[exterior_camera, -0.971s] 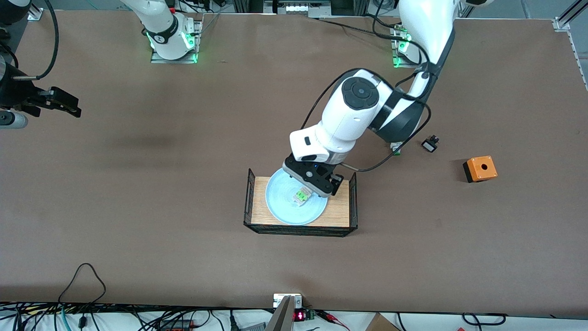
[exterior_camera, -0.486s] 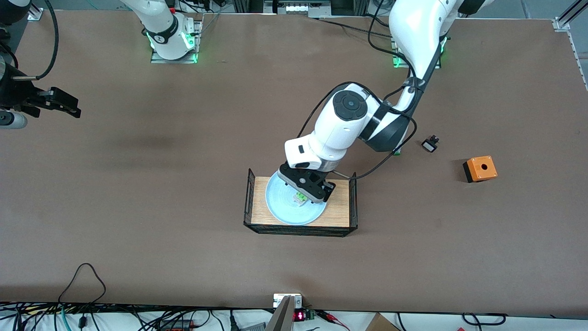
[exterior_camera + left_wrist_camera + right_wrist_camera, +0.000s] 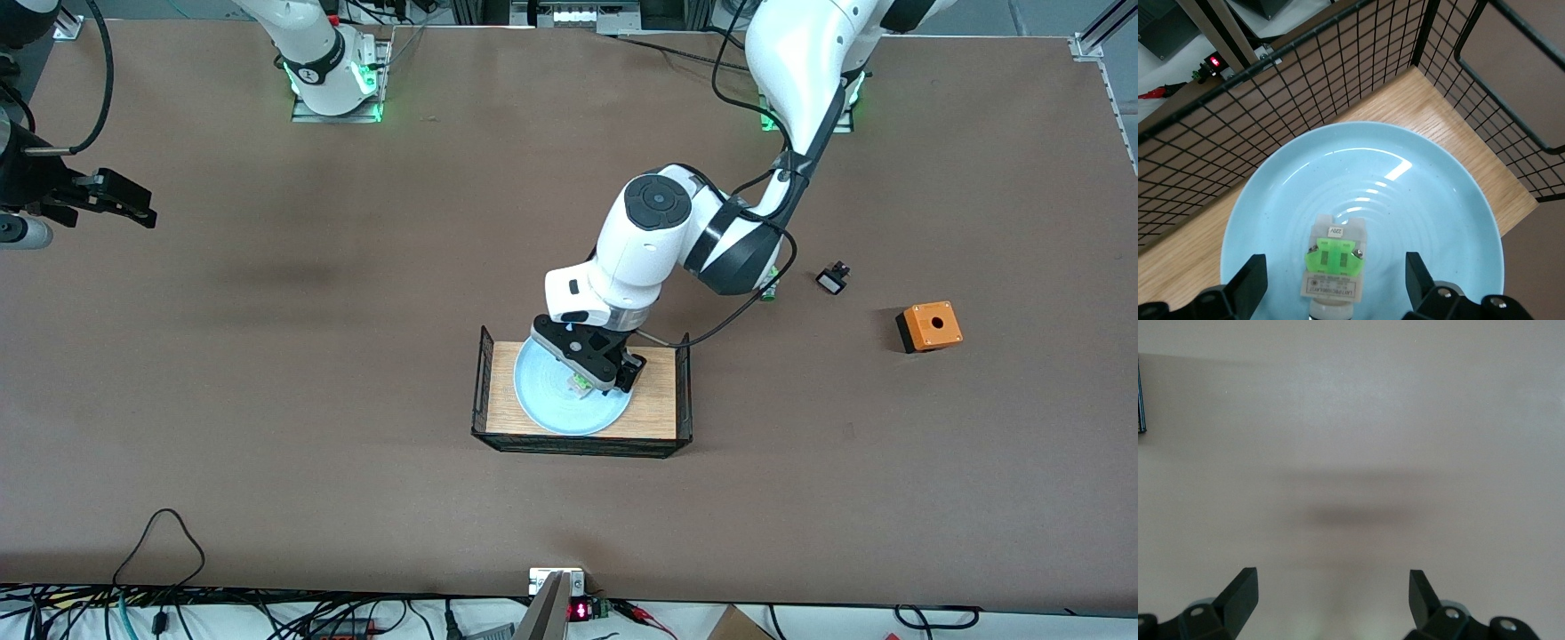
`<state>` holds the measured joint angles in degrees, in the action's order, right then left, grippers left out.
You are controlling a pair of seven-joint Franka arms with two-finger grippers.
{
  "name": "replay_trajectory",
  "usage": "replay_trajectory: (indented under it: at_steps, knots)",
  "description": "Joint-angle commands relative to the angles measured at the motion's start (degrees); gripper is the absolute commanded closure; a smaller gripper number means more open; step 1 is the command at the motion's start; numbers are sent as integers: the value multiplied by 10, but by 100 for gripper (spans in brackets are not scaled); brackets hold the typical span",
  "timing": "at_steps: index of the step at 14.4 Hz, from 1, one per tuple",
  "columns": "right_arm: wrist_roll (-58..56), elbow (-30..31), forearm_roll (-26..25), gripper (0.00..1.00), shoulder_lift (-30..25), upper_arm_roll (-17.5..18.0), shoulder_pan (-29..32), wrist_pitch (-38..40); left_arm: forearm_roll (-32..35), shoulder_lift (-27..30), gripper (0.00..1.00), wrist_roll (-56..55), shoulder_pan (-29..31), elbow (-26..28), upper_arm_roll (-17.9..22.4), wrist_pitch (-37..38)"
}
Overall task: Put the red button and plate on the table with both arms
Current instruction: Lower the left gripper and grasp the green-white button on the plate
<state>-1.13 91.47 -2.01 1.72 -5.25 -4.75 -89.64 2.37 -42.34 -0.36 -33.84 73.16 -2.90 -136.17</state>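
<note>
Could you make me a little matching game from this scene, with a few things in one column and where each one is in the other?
Things:
1. red button
2. plate
3. left gripper
4. right gripper

Places:
A. on the wooden rack
B. open over bare table, at the right arm's end
C. lying in the plate
D. open, its fingers on either side of the button

Pairs: 1-C, 2-A, 3-D, 4-B
</note>
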Motion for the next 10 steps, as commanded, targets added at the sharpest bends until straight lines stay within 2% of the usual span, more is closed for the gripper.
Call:
replay_trajectory:
  at_steps: [1, 3, 5, 7, 8, 10]
  knots:
    - [-9, 2, -2, 0, -7, 0, -1, -3, 18, -12, 8, 9, -8, -3, 9, -6]
    - [-9, 2, -2, 0, -7, 1, -1, -3, 23, -14, 10, 8, -7, -3, 8, -12]
    - [-9, 2, -2, 0, -7, 0, -1, -3, 23, -16, 34, 9, -7, -3, 8, -14]
    - [-9, 2, -2, 0, -7, 0, -1, -3, 23, -14, 65, 8, -7, -3, 8, -13]
    - [-9, 2, -2, 0, -7, 1, -1, -3, 22, -13, 76, 4, -7, -4, 8, -13]
    - [-9, 2, -2, 0, -7, 0, -1, -3, 21, -13, 78, 5, -7, -4, 8, -13]
